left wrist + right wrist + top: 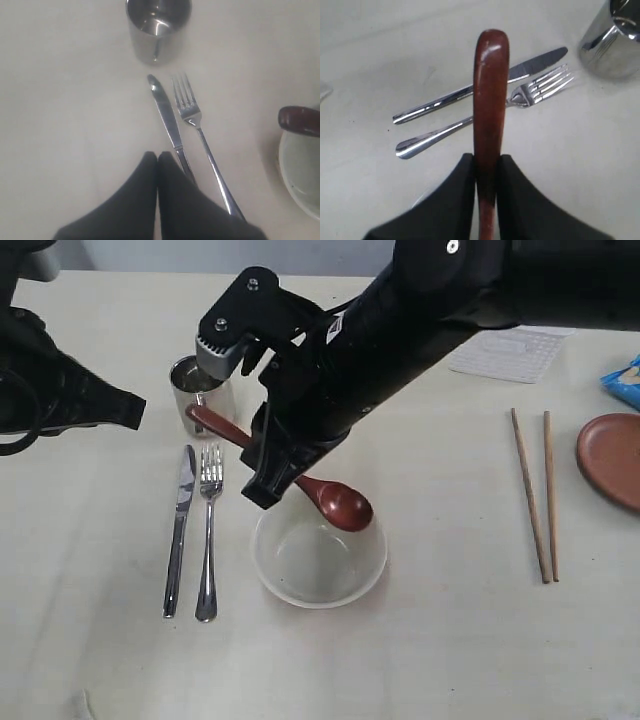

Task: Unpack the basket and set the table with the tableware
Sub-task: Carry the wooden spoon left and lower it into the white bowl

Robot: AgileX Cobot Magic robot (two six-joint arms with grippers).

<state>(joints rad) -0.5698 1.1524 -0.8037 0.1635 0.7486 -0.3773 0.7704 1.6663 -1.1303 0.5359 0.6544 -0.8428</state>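
Left pincer [158, 159] is pressed shut, holding nothing; the knife [167, 120] and fork [197, 130] lie on the tabletop [65, 100] just ahead of its tips, the mug [157, 30] beyond them. Right pincer [487, 162] clamps the wooden spoon [490, 90], whose head sits at the bowl [318, 570] rim; the chopsticks [535, 495] and plate [612, 458] lie well off to its right

The pale surface [450, 650] carries a cream bowl [315, 578] just under the right hand [275, 475], and a fork [208, 530] and knife [178, 530] side by side just ahead of the left hand [157, 157]. A steel mug [200, 395] stands beyond their tips; two chopsticks [530, 495] and a brown plate [615, 455] lie well apart from both hands.
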